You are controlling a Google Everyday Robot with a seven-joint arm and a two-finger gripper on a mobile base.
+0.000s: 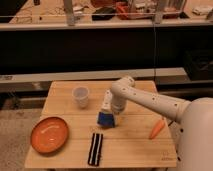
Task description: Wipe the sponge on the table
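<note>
The blue sponge (105, 119) rests on the light wooden table (130, 145) near its middle. My gripper (107, 112) reaches down from the white arm (150, 100) and sits directly over the sponge, its lower end against the blue block. The sponge's top is hidden by the gripper.
A translucent cup (80, 96) stands at the back left. An orange plate (49, 134) lies at the front left. A black-and-white striped strip (95, 148) lies just in front of the sponge. An orange carrot-like object (156, 128) lies at the right edge. A grey shelf (75, 75) runs behind.
</note>
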